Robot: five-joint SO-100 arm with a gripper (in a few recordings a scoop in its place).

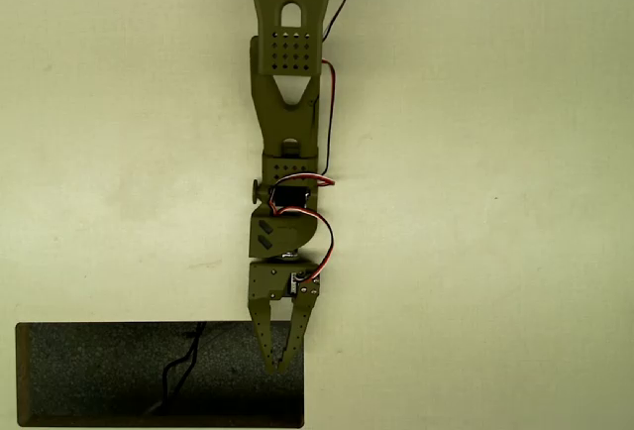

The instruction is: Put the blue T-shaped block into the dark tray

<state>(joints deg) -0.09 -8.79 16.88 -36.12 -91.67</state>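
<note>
Sitting at the worktop's lower-left corner, dark tray (99, 371): its lower edge runs along the bottom of the overhead view and its left rim stands just in from the left edge, so there is little spare room on those two sides. A thin dark line (183, 366) crosses the floor near the middle.
Blue T-shaped block: I cannot tell where it is; it may be hidden under the jaws or the arm.
Jaws: drawn narrow, tips close together, hanging over the tray's right end just inside the right rim. They hold nothing.
Arm (287, 153): reaches down from the top edge along the worktop's middle, with a red wire (328, 103) looping at its right side.
Risk: anything let go here would probably land beside the right rim. It could catch the bevel and tip out onto the worktop. A low sweep to the right could knock the rim and shift the tray.
Open room: the tray floor left of the jaws is free, and bare worktop (495, 252) lies broad to the right and upper left.
</note>
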